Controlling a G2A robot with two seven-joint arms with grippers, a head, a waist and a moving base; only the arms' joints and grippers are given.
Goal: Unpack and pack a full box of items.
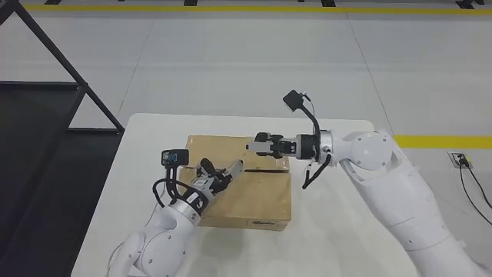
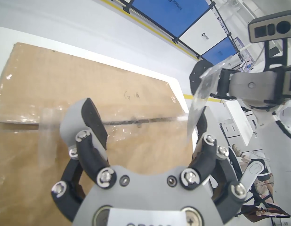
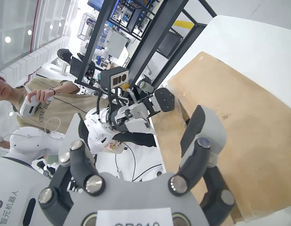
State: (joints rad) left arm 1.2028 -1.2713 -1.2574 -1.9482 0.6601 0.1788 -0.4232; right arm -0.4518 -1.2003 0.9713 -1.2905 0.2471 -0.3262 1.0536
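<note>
- My left gripper (image 2: 145, 121) is spread above the box (image 1: 261, 200) at frame centre; my right gripper (image 3: 139, 121) is spread too.
- The clear tape (image 2: 199, 99) looks thin and clingy; I'd pinch its raised end.

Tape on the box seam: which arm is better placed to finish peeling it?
Right, likely. The lifted tape strip runs from the end of the seam up to the right gripper; the left gripper hovers open above the box, holding nothing.
</note>
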